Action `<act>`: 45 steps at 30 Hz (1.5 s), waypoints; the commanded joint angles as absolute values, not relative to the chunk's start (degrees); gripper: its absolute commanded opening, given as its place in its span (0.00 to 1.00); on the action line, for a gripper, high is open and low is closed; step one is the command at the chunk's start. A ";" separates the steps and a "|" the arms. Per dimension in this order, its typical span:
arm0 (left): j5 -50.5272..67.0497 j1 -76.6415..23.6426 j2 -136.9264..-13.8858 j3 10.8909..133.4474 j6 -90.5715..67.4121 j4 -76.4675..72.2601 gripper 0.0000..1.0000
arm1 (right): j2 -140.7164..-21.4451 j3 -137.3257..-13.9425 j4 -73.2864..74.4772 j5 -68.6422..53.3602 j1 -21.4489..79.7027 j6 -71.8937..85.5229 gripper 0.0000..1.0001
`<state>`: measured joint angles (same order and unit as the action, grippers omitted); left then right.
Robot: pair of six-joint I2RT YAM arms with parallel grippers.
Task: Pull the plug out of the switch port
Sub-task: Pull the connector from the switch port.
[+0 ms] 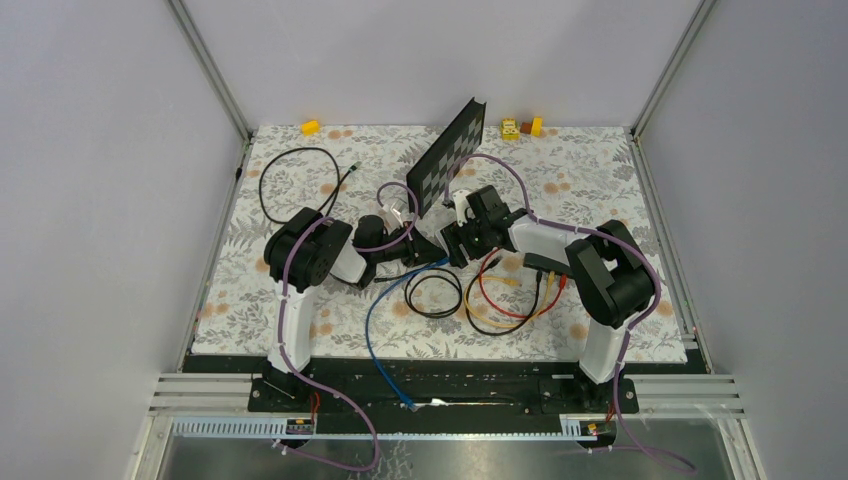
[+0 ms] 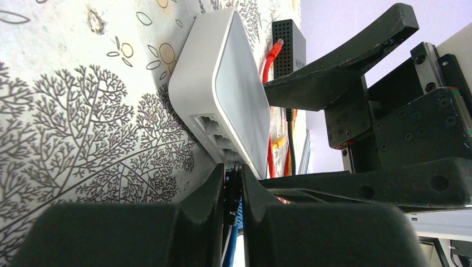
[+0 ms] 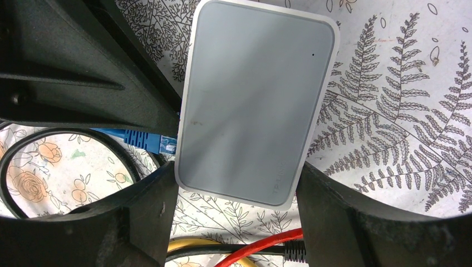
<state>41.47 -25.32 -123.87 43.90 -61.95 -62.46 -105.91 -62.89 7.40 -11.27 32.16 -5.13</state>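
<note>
A pale grey flat box (image 3: 253,100) with a row of sockets (image 2: 214,136) on one narrow edge lies on the floral mat. A blue plug (image 3: 153,142) sits in its end socket. My left gripper (image 2: 232,169) is shut on that blue plug, right at the socket. My right gripper (image 3: 236,183) is shut across the box's end nearest the blue plug, one finger on each long side. The black switch (image 2: 289,41) lies to the right of the grey box, with a red plug (image 2: 275,47) at its edge. In the top view both grippers, left (image 1: 432,250) and right (image 1: 456,240), meet mid-table.
The blue cable (image 1: 385,320) runs to the near edge. Red (image 1: 495,305), yellow and black cables loop under the right arm. A black checkered board (image 1: 445,155) leans at the back. Yellow blocks (image 1: 311,127) (image 1: 520,127) lie at the far edge. A black cable (image 1: 300,180) lies at the back left.
</note>
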 commanded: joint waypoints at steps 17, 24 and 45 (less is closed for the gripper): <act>41.28 -25.14 -121.19 42.65 -60.82 -63.46 0.00 | -103.74 -61.09 5.99 -5.99 32.24 -2.42 0.49; 41.50 -25.10 -121.29 41.99 -59.97 -63.10 0.00 | -104.04 -60.53 4.93 -5.12 32.19 -5.83 0.49; 40.19 -24.35 -118.16 42.36 -54.42 -57.22 0.00 | -104.28 -60.78 5.27 -7.19 31.31 -4.70 0.47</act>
